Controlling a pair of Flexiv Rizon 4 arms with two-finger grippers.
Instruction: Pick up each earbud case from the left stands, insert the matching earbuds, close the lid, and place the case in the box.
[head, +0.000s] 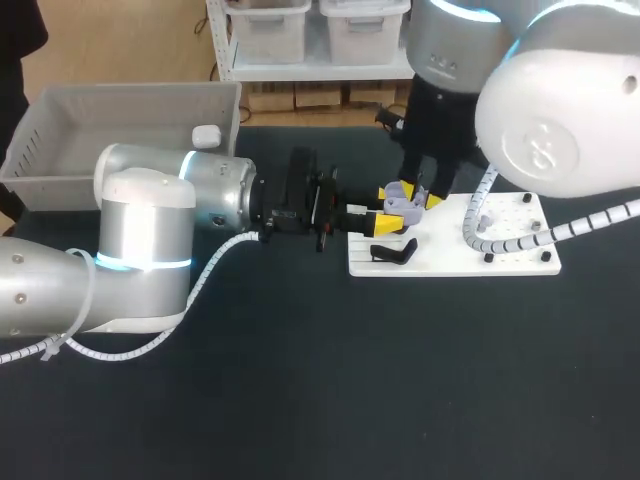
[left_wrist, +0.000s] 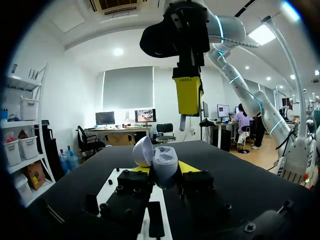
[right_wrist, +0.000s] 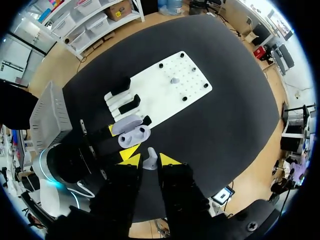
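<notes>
My left gripper (head: 385, 215) is shut on a lavender earbud case (head: 402, 203), held with its lid open over the left end of the white board (head: 450, 255). In the left wrist view the open case (left_wrist: 161, 162) sits between the yellow fingers (left_wrist: 189, 166). My right gripper (head: 421, 196) hangs just above the case, shut on a lavender earbud (right_wrist: 150, 160), with the case (right_wrist: 134, 134) directly below it. From the left wrist the right gripper (left_wrist: 187, 95) shows overhead, the earbud (left_wrist: 182, 122) sticking out beneath it. Another earbud (right_wrist: 174, 80) rests on the board.
Black stands (head: 393, 253) sit on the board's left end, and small black pegs (head: 546, 257) dot its right part. A grey box (head: 120, 125) at the back left is empty. Black tabletop (head: 400, 380) spreads in front.
</notes>
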